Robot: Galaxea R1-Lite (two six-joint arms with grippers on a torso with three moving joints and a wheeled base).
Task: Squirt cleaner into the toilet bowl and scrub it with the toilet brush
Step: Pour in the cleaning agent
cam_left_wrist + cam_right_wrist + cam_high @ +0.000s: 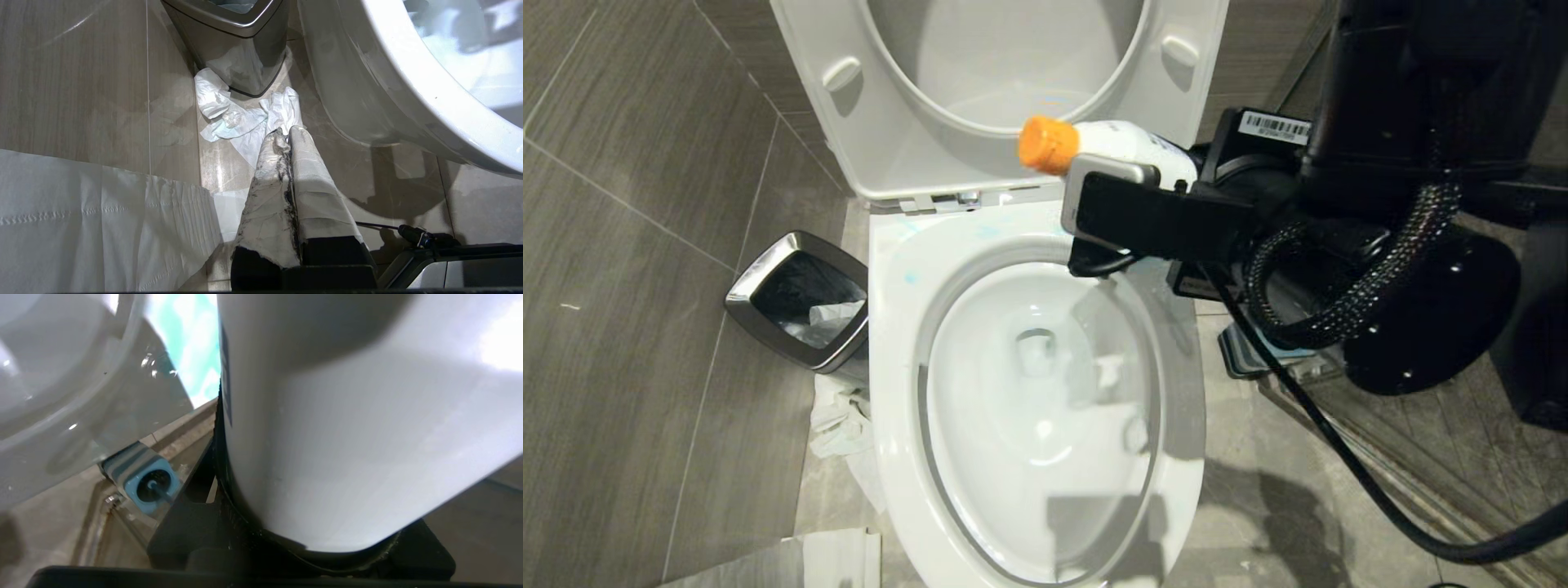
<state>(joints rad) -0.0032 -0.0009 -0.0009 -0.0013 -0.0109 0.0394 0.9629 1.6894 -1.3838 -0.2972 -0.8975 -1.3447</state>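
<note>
Right gripper [1094, 204]: we see it upper centre of the head frame, clamped round the cleaner [1111, 147].
Cleaner's long axis: near level, orange cap [1048, 144] pointing frame-left (not yet tipped down, we judge).
Toilet bowl [1037, 384]: below the cap, centre and lower frame; the cap sits over the rear rim.
Toilet brush [157, 490]: standing in its striped base beside the bowl.
Left gripper [288, 134]: closed and empty, low beside the bowl.
Nearer arm: the right.

Cleaner [1131, 147] – white (orange cap).
</note>
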